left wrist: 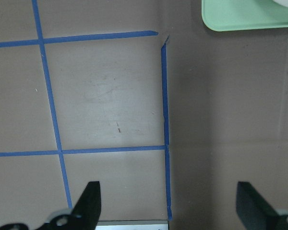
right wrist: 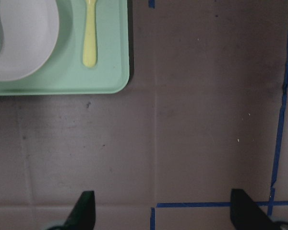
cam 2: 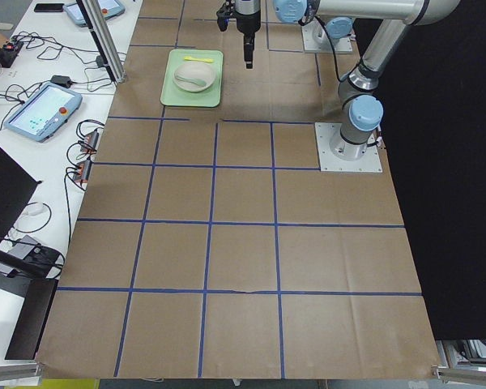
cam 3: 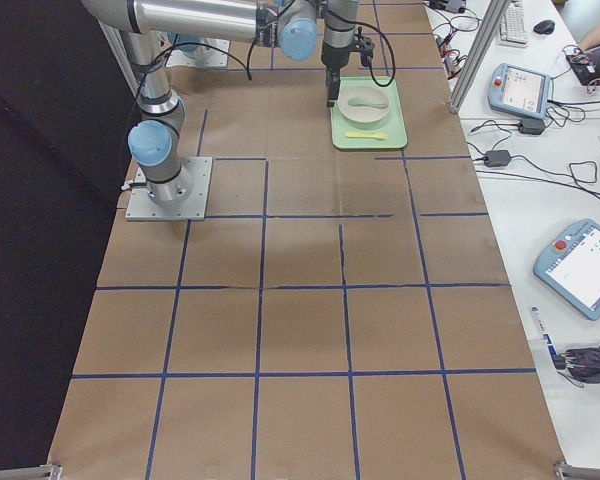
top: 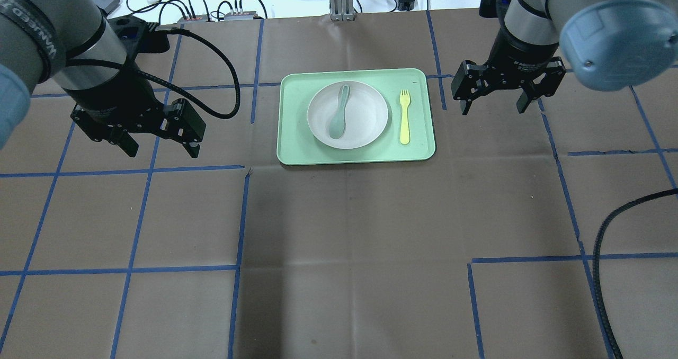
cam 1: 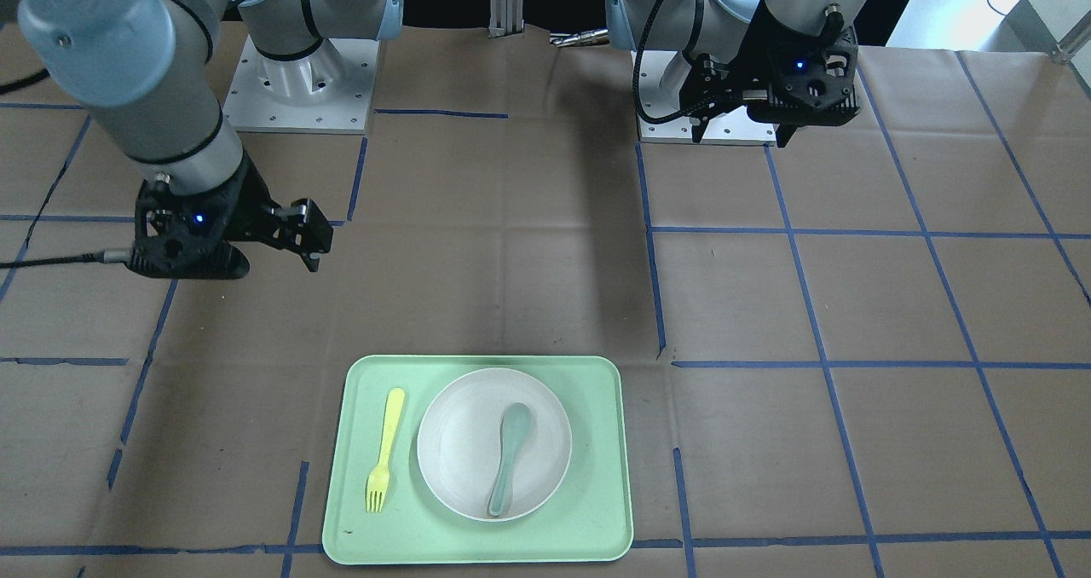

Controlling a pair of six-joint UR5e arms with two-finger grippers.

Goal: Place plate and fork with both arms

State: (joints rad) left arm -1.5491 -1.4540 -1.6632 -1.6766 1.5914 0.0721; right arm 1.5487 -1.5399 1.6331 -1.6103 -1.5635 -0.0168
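The off-white plate (top: 365,118) lies in the middle of the pale green tray (top: 296,147), with a grey-green spoon (top: 339,118) in it. The pale yellow fork (top: 404,118) lies on the tray beside the plate, on the side of my right arm. In the front-facing view the plate (cam 1: 464,442) and fork (cam 1: 385,454) show the same layout. My left gripper (top: 161,148) is open and empty over bare table, left of the tray. My right gripper (top: 495,107) is open and empty, right of the tray. The right wrist view shows the plate's edge (right wrist: 19,43) and the fork's handle (right wrist: 90,33).
Brown paper with blue tape lines covers the table (top: 344,242). The tray's corner (left wrist: 249,19) shows at the top of the left wrist view. Cables and boxes (top: 212,9) lie beyond the table's far edge. Teach pendants (cam 3: 590,265) lie on a side bench.
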